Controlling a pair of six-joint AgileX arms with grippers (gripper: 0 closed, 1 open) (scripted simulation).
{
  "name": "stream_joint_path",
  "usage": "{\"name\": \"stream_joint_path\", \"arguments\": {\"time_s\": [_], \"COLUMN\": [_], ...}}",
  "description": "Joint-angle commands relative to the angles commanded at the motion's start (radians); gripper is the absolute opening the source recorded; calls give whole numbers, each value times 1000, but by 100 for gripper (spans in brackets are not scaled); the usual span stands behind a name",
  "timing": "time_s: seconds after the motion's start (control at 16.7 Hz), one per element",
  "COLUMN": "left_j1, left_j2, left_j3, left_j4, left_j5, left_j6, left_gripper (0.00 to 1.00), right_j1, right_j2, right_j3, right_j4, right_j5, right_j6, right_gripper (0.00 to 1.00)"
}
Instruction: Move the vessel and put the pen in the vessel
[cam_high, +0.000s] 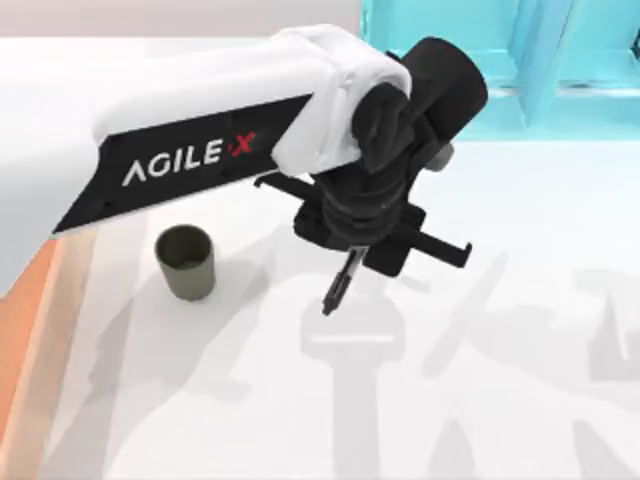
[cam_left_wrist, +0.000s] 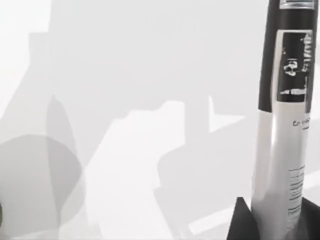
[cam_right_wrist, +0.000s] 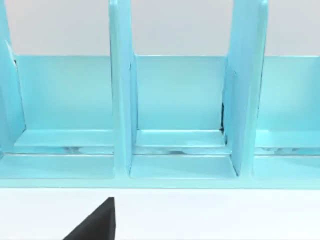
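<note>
Top view: left arm reaches across the surface from the left, biggest thing in frame, wrist pointing down. Left end effector hangs above the surface, fingers clamped on the pen, which hangs tip-down and slightly tilted below it, clear of the surface. Turquoise shelf sits behind the end effector, well apart. Cup stands upright to the left of the end effector, well apart from it, open mouth up, nothing inside. Orange tray edge lies further left, past the cup.

Left wrist view: pen runs lengthwise close by, label band facing the camera, a dark finger on each side of its barrel.

Right wrist view: shelf dividers straight ahead, so right arm looks parked facing it; a dark corner of its end effector shows, state cannot tell.

Step, judged: pen picked and lifted, carry to cup in hand. Next move calls for shifting left until the tip is over the cup mouth, then lowering straight, then letting go. Pen is longer than the cup, so expect it to lean on the rim.
</note>
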Motion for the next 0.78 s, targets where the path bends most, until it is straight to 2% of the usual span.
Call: {"name": "stream_joint_path", "arguments": {"time_s": [0.3, 0.78], "left_j1": [75, 234], "left_j2": [-166, -484], "left_j3": [-331, -929], "left_j4": [426, 1264], "left_j5": [-4, 26], "left_j6": [68, 197], "left_gripper": [0, 0], "right_j1": [0, 0], "right_j2": [0, 0], "right_j3": [0, 0], "right_j4": [0, 0], "right_j5": [0, 0], "right_j6": [0, 0], "right_gripper": [100, 100]}}
